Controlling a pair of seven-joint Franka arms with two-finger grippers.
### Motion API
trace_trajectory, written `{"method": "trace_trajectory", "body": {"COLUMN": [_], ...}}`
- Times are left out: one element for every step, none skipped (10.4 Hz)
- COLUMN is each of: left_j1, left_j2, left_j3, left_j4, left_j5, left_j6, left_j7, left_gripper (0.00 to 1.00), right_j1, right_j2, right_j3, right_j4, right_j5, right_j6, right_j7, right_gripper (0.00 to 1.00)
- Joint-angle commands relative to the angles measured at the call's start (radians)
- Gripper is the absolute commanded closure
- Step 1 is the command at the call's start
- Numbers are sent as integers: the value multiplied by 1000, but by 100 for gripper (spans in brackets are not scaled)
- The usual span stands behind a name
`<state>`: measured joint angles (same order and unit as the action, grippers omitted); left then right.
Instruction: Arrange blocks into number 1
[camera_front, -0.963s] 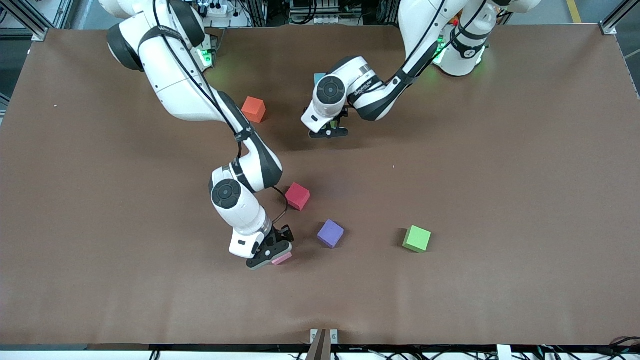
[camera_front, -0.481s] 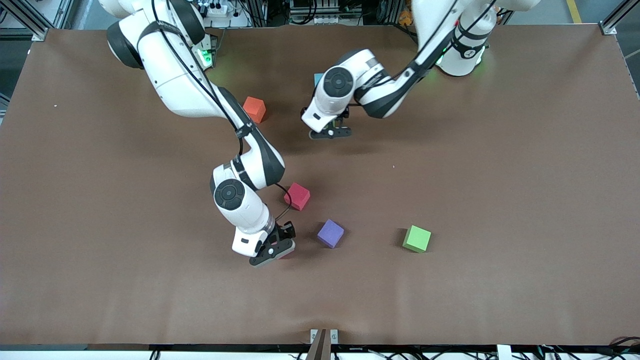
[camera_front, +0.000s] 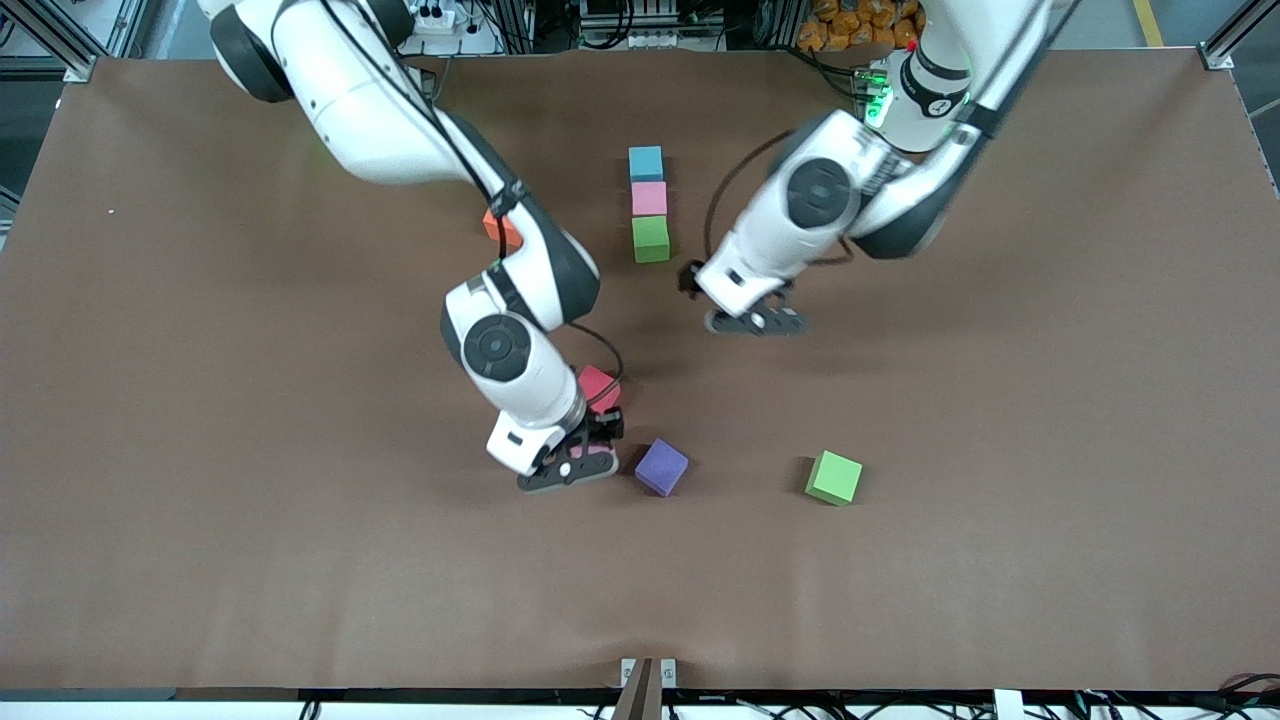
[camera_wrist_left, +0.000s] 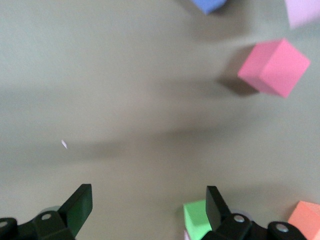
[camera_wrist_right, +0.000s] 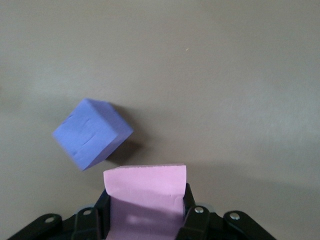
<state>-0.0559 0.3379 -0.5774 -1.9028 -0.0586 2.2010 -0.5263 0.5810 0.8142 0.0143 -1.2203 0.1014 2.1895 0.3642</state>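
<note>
Three blocks lie in a straight touching column: light blue (camera_front: 646, 162), pale pink (camera_front: 649, 198), bright green (camera_front: 651, 239), each nearer the front camera than the one before. My left gripper (camera_front: 752, 322) hangs open and holds nothing, over bare table beside the column's green block (camera_wrist_left: 196, 220). My right gripper (camera_front: 572, 468) is shut on the second pale pink block (camera_wrist_right: 145, 192), raised over the table beside the purple cube (camera_wrist_right: 92, 132). The second green block (camera_front: 833, 477) lies alone toward the left arm's end, close to the front camera.
A red cube (camera_front: 602, 386) sits right by the right wrist, with the purple cube (camera_front: 661, 466) nearer the camera. An orange cube (camera_front: 500, 228) is half hidden by the right forearm. Brown table surface spreads wide at both ends.
The right gripper lifted the pink block and carried it toward the red and purple cubes. The left arm drew away from the column toward its own end, uncovering the three lined-up blocks.
</note>
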Motion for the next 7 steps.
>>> {"method": "trace_trajectory", "body": {"left_j1": [38,38,38,38,36,34,28], "left_j2": [7,21,32,53,71,102,145], "left_j3": [60,114,144,161,166,166,168], "left_j4": [50,62,91,122,152,200,255], "left_j5": [23,23,32,69,148,223,249], "left_j6": [-10,-10,-10,-10,-9,-9,-9], "left_j7": [182,280,325,337,338,324,322], "left_gripper": [0,0,0,0,0,0,0], "right_j1": [69,101,140,172,207,226,233], "right_j2": [-197,-260,-305,-326,-329,-328,-325], "right_j3": [-7,-7,-7,-7,-7,-5,-4], "right_j4": [-259,-342,-414,-462,-497,-548,-611], "right_j5": [0,-2,-15,-38,-63,-71,-71], "right_j6": [26,26,27,29,62,137,229], "right_j7": [115,165,220,283,348,393,407], "right_gripper": [100,100,100,100,100,100,100]}}
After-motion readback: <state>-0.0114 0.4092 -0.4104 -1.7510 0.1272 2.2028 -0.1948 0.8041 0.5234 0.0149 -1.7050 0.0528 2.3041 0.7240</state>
